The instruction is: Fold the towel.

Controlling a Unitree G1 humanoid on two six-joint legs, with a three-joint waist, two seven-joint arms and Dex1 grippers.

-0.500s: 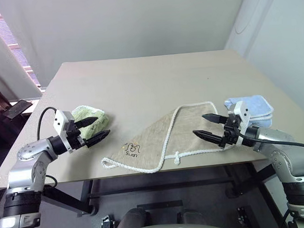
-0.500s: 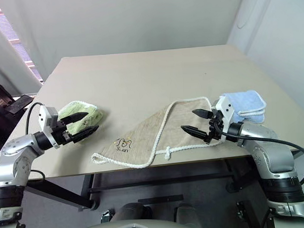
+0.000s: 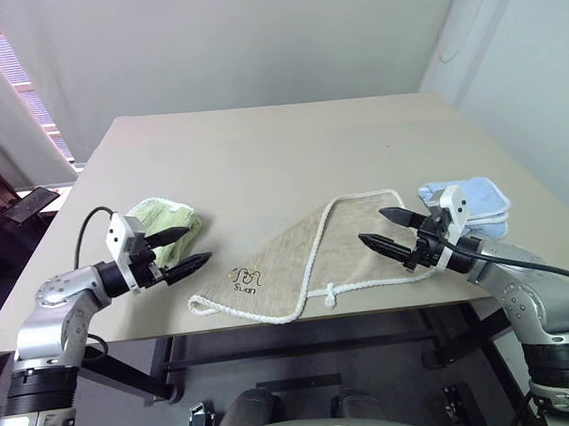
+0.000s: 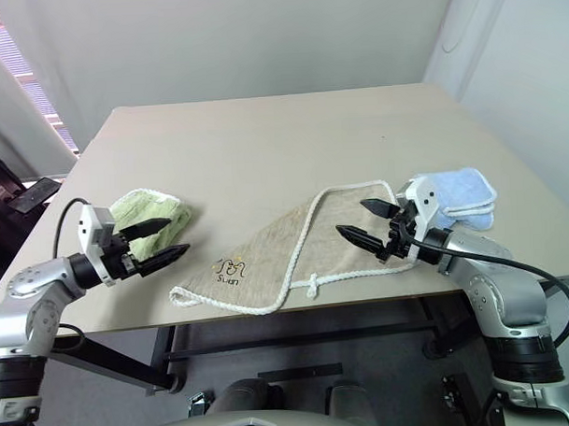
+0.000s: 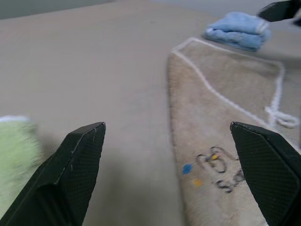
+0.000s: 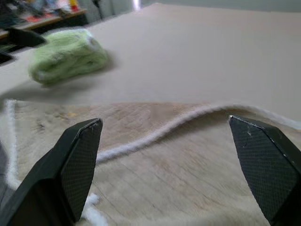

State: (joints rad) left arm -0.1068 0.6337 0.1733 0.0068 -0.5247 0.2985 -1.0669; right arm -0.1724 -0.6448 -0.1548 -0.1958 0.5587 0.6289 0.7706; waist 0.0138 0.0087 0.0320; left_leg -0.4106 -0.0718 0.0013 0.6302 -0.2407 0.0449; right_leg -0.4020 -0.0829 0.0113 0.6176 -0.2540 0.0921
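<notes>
My towel [image 3: 309, 259] lies at the near edge of the bench [image 3: 264, 148], between my two arms: tan terry, folded into a rough triangle with its long side running up toward my right. White cord edging [image 3: 314, 259] crosses it diagonally, loops along the near hem and ends in a small knot [image 3: 331, 293] by the bench edge. A dark embroidered logo [image 3: 245, 279] sits near its left corner; the lettering looks like "Suan". My left pincer [image 3: 180, 250] hovers just left of the towel, fingers spread and holding nothing. My right pincer [image 3: 390, 229] hangs over the towel's right end, also spread and empty. Behind my left pincer sits a green folded cloth [image 3: 166, 217], partly hidden by it. A blue folded cloth [image 3: 471, 202] lies behind my right wrist, its near part covered.
</notes>
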